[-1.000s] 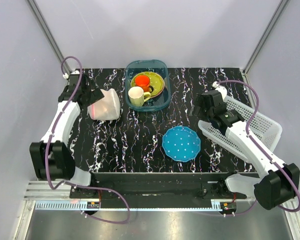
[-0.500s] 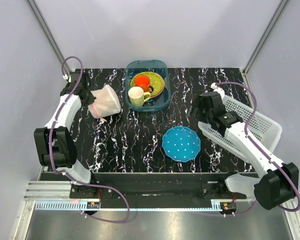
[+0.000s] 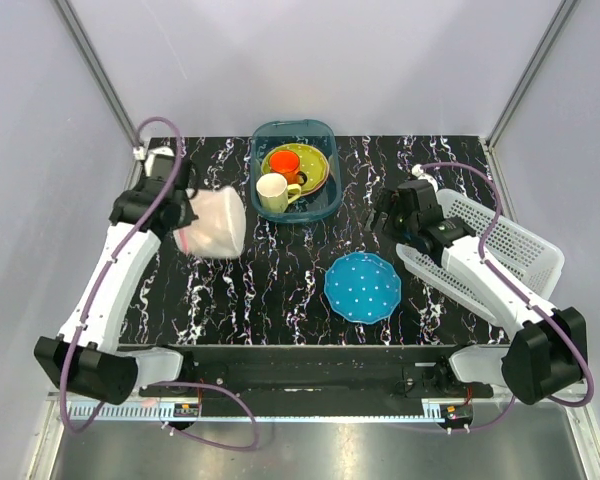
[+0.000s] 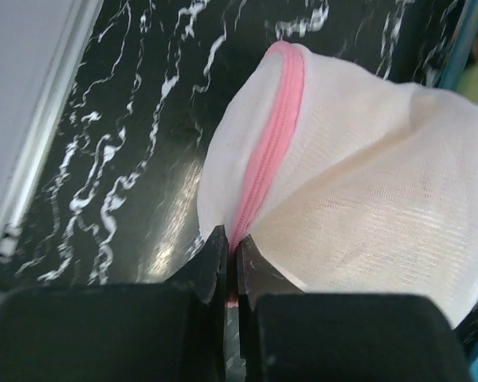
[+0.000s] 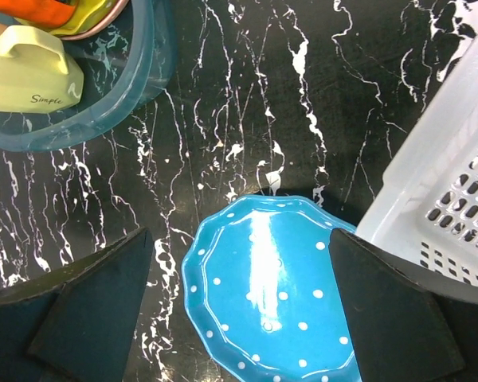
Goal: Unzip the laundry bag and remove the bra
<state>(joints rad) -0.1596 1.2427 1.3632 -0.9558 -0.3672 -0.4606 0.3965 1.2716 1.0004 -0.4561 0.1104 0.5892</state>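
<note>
The laundry bag point(image 3: 216, 222) is a white mesh dome with a pink zipper seam point(image 4: 275, 127), held up over the back left of the black marble table. My left gripper point(image 3: 183, 213) is at the bag's left side. Its jaws point(image 4: 233, 245) are shut on the near end of the pink zipper seam. The bra is hidden inside the bag; only a beige tint shows through the mesh point(image 4: 382, 199). My right gripper point(image 3: 384, 214) hangs open and empty right of centre. In the right wrist view it point(image 5: 243, 310) is above the blue dotted plate.
A teal tub point(image 3: 320, 135) at the back centre holds a cream mug point(image 3: 273, 192), an orange cup point(image 3: 286, 161) and a green plate. A blue dotted plate point(image 3: 363, 286) lies front centre-right. A white perforated basket point(image 3: 515, 245) stands tilted at the right edge under the right arm.
My left gripper closed on the bag's pink zipper seam and the left arm swung its elbow out. The bag shifted slightly toward the front. The right gripper edged toward the back left, still open.
</note>
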